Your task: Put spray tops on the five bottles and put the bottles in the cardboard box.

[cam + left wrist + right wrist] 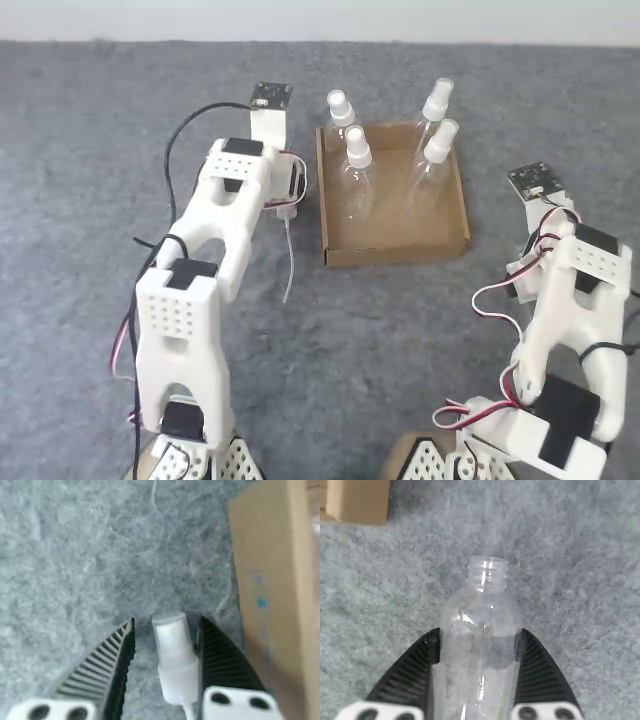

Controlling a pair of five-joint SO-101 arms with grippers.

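Carpet (90, 150), grey felt, covered the whole table

Cardboard box (395, 252), shallow and open-topped, served as the landmark for every place below

Capped bottles (358, 165), four, clear plastic with white tops fitted. Three stood or leaned inside the cardboard box. The fourth was at its far left corner, and whether it was inside or just outside could not be told

Open bottle (480, 615), one, clear, threaded neck bare, well apart from the cardboard box off its near right corner. The right gripper (480, 632) was clamped on its body just under the shoulder, a finger touching each side. Judged empty, so light. The thin wall likely dents under a hard squeeze, and its smooth skin may slip. That hold on the body looked right, since it left the neck free

Spray top (172, 655), one, small white rigid plastic, just beside the left wall of the cardboard box, outside it. It sat between the parted fingers of the left gripper (166, 621), touching one and clear of the other. Judged light, best taken by its stout collar

Dip tube (289, 255), thin and probably bendy, ran from the spray top toward the near side, alongside the cardboard box's left wall; not a place to grip
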